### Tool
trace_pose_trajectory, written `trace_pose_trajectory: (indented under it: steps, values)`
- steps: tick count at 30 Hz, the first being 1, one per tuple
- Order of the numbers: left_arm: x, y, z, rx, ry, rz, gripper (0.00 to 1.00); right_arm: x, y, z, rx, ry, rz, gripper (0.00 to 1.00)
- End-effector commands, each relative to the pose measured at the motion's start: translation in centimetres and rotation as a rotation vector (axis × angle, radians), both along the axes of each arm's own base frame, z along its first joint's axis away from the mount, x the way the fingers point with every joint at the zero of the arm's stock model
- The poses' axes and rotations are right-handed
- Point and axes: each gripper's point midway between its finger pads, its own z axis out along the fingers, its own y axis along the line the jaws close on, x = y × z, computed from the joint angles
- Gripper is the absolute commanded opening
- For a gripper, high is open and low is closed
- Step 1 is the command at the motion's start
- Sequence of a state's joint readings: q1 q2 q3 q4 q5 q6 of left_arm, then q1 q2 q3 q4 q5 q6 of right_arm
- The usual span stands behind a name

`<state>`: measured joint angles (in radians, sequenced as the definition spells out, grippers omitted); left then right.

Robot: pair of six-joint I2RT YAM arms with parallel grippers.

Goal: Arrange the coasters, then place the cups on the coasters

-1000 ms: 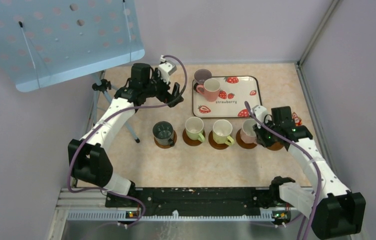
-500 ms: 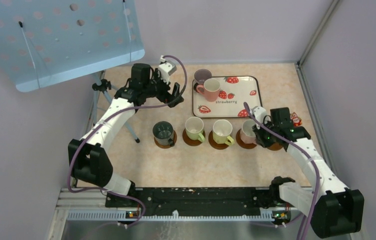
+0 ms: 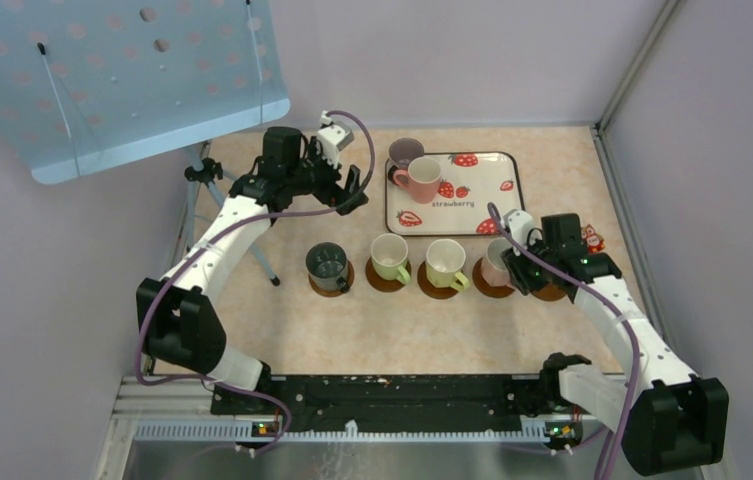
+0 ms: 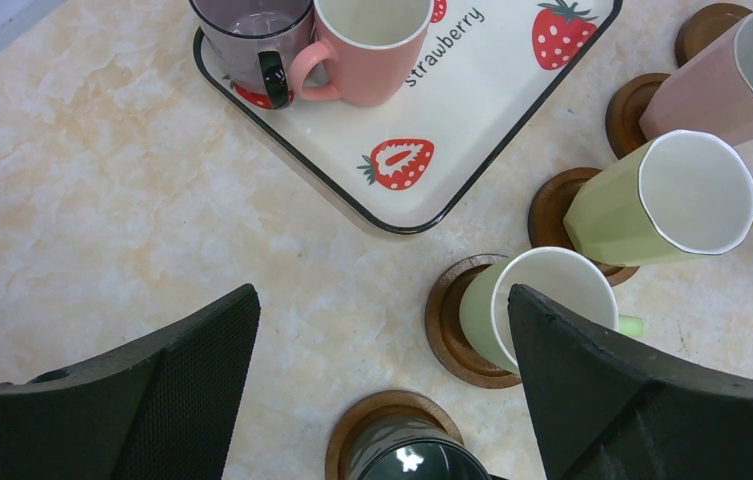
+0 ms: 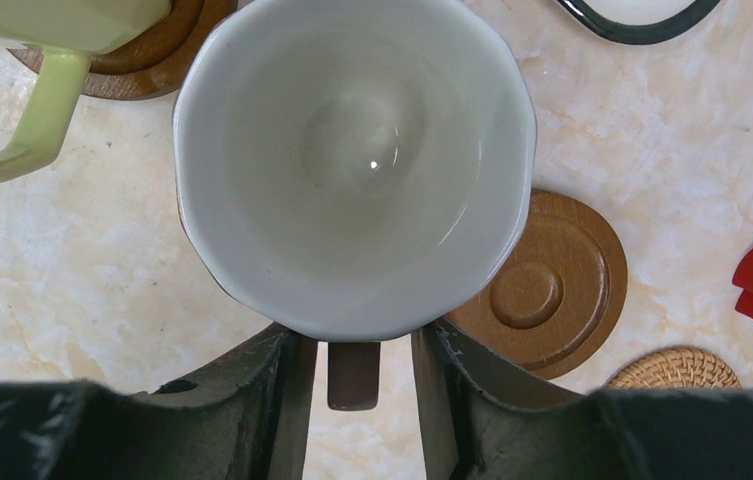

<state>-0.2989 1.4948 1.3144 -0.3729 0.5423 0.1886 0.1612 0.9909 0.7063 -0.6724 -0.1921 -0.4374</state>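
While the left gripper hung at the far left with its fingers spread wide, the mauve cup and a pink cup stood just right of it on the strawberry tray — nearer this arm than the other. In the near row, four cups sat on coasters. The right gripper straddled the rightmost cup at its handle — fingers narrowly parted, clear of it. A bare coaster lay just right.
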Motion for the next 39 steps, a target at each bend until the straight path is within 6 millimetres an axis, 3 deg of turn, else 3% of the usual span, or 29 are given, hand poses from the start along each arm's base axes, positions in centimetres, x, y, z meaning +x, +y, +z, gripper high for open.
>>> trace_pose_trajectory:
  steps: [1,7,15,22,25,29,35,39]
  values:
    - [0.3,-0.2,1.4,-0.020,-0.059,-0.016,0.99,1.3,0.3,1.5,0.010,-0.064,0.018,0.41]
    - [0.4,-0.3,1.2,-0.014,-0.057,-0.023,0.99,1.4,0.5,2.8,0.011,-0.080,0.045,0.66]
    - [1.1,-0.6,0.0,0.010,-0.015,-0.043,0.99,2.1,2.4,8.2,0.105,-0.107,0.090,0.82]
    - [3.7,-3.1,-3.3,0.070,0.039,-0.136,0.99,6.9,4.2,12.4,0.203,-0.123,0.023,0.83]
    - [5.3,-4.6,-4.5,0.108,0.027,-0.207,0.99,9.1,4.5,13.0,0.222,-0.121,-0.011,0.83]
    - [7.1,-7.4,-4.4,0.157,-0.088,-0.362,0.97,10.9,4.7,12.6,0.220,-0.116,-0.024,0.83]
    - [9.2,-10.1,-5.8,0.167,-0.180,-0.527,0.97,11.1,4.9,11.8,0.241,-0.077,-0.056,0.83]
    - [10.3,-10.7,-6.8,0.192,-0.225,-0.567,0.97,11.2,4.7,11.8,0.252,-0.078,-0.082,0.83]
